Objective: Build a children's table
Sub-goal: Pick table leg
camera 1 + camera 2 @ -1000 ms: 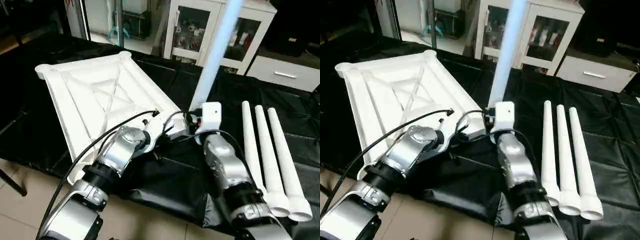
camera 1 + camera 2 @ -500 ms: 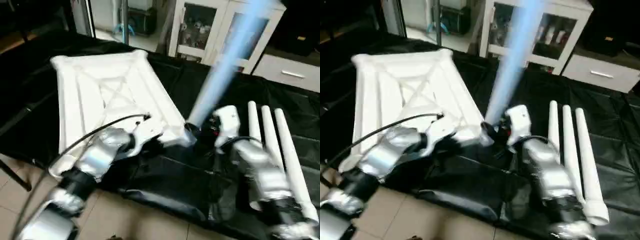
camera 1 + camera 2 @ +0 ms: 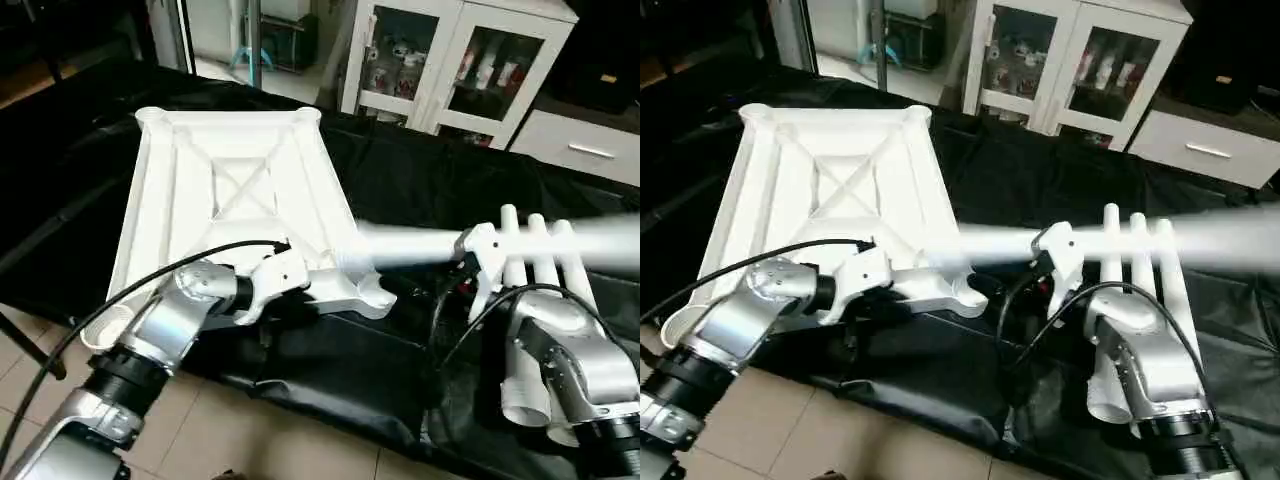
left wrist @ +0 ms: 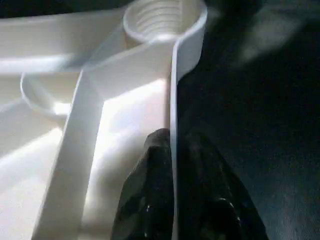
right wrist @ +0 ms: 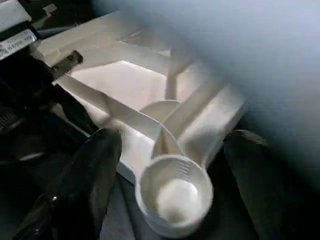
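- R gripper (image 5: 176,137): jaws now spread wide and holding nothing. Its black fingers (image 5: 95,170) stand either side of the corner socket (image 5: 175,192), apart from it. A sec ago it was right at the foot of the upright leg.
- Corner socket at lower centre of the head view is empty, inside visible. The leg is no longer seated.
- L gripper (image 4: 173,145): closed down to a narrow gap, pinching the thin rim wall of the tabletop (image 3: 230,180) just short of that socket. It hasn't let go of that edge.
- Loose leg (image 3: 410,245): stood near-vertical in the socket a sec ago. Now a blurred bar lying almost level, from frame centre out to the right edge, so it reads as mid-fall. Can't tell if its foot is touching the socket.
- Spare legs (image 3: 1137,268): three side by side on the black surface (image 3: 420,170), right of frame, partly under the R forearm.
- Tabletop: underside up, X-brace showing, left-centre of frame. It sits more square to the cam than before, but the whole view shifted too.
- Far back: white glass-door cabinet (image 3: 450,60).
- Meaning, prob.: the first leg insertion failed. No legs are fitted, so the leg needs re-gripping, standing up and seating properly before release.
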{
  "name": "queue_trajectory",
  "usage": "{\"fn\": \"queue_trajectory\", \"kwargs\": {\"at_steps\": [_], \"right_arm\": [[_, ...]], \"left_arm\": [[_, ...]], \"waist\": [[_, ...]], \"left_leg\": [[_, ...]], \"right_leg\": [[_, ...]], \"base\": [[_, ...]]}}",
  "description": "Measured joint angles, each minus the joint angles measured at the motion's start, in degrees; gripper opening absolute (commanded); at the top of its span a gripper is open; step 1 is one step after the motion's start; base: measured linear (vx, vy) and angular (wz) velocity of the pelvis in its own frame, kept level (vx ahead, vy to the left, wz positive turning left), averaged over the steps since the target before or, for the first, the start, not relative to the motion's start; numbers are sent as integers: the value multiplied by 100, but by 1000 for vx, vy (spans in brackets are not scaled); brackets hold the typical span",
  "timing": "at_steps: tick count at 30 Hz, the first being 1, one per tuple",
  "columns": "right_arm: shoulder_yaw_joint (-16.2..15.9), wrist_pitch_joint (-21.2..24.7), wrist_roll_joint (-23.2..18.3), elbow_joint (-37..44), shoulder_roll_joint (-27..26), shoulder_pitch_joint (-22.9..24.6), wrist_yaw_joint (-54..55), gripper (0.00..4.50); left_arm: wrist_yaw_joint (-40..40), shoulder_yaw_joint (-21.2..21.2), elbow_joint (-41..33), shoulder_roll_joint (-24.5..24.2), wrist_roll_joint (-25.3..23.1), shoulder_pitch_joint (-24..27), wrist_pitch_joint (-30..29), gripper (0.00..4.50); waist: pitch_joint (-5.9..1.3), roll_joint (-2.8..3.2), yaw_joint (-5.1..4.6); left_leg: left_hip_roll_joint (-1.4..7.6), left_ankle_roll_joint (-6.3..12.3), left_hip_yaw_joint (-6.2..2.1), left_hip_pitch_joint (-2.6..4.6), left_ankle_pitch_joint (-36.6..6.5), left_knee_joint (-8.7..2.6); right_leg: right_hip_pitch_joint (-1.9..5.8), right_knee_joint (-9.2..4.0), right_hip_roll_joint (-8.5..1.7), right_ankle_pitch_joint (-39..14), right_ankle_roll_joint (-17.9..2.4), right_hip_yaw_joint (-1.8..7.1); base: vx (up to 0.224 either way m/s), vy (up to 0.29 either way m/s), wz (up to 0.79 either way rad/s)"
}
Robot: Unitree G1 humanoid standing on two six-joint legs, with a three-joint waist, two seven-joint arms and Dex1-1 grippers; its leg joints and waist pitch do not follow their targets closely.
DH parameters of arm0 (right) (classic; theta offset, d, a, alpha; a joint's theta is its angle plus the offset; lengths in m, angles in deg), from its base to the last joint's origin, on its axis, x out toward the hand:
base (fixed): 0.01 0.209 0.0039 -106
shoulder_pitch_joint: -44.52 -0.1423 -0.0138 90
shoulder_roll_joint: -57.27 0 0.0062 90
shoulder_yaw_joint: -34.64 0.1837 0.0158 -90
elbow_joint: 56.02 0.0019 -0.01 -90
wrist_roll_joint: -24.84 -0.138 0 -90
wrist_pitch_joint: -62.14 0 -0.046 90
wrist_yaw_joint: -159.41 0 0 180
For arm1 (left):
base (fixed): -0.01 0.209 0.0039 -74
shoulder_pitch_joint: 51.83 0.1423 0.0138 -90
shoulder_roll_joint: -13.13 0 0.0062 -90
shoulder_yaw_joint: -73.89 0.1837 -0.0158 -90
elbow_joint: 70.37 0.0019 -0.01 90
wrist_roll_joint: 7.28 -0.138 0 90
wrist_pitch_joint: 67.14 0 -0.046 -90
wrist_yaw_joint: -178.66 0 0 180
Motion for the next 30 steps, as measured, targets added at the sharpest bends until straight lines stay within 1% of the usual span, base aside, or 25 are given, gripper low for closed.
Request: {"fn": "queue_trajectory", "kwargs": {"at_steps": [3, 4, 5, 11, 14, 22, 24, 28, 29, 30], "right_arm": [[-4, 0, 2, 15, -13, -4, 43, 356], [-4, 0, 4, 15, -13, -3, 53, 356], [-4, 1, 4, 18, -13, -1, 73, 356], [-78, 27, 5, 297, -68, 211, 99, 356], [-147, 28, 9, 352, -147, 232, 127, 356], [-164, 27, 9, 414, -365, 247, 411, 356], [-164, 27, 8, 421, -401, 268, 465, 356], [-164, 26, 18, 424, -440, 386, 551, 356], [-164, 26, 21, 424, -446, 399, 587, 356], [-164, 25, 22, 424, -444, 398, 605, 356]], "left_arm": [[-3, 16, -1, 81, 4, -1, 6, 99], [-4, 17, -5, 79, 4, -1, 6, 110], [-4, 20, -9, 79, 3, -1, 11, 130], [-98, 31, -36, 107, 0, 57, 126, 130], [-161, 30, -43, 117, -8, 97, 143, 130], [-532, 32, -56, 193, -149, 255, 466, 130], [-558, 28, -74, 232, -154, 283, 468, 158], [-557, -62, -158, 329, 4, 308, 296, 170], [-563, -100, -215, 352, 27, 310, 281, 200], [-567, -132, -245, 366, 69, 310, 273, 200]], "waist": [[0, 0, 15], [0, 0, 16], [0, 0, 17], [-1, -2, 22], [-1, -1, 22], [-1, -1, 21], [-2, -2, 29], [-2, -3, 30], [-2, -3, 28], [-2, -3, 28]], "left_leg": [[0, 6, 0, 0, 3, 0], [0, 6, 0, 0, 3, 0], [1, 5, 0, 1, 3, 0], [1, 4, 1, 1, 3, 1], [1, 2, 0, 4, 2, 1], [1, 1, 0, 4, 2, 1], [1, 0, 0, 4, 1, 1], [1, -2, 1, 4, 0, 2], [1, -2, 0, 4, 0, 2], [1, -3, 1, 5, 0, 2]], "right_leg": [[-1, 1, 0, 0, 0, -1], [-1, 1, 0, 0, 0, -1], [-1, 2, 0, 0, 0, -1], [-1, 3, 0, 0, 0, 0], [-1, 6, 0, 0, 0, 0], [0, 6, 0, 0, 0, 0], [0, 6, 0, 0, 0, 0], [0, 6, 0, 0, 0, 1], [0, 7, 0, 0, 0, 1], [0, 7, 0, 0, 0, 1]], "base": [[0, 0, 0], [0, 0, 0], [0, 0, 0], [0, 0, 0], [0, 0, 0], [0, 0, 0], [0, 0, 0], [0, 0, 0], [0, 0, 0], [0, 0, 0]]}}
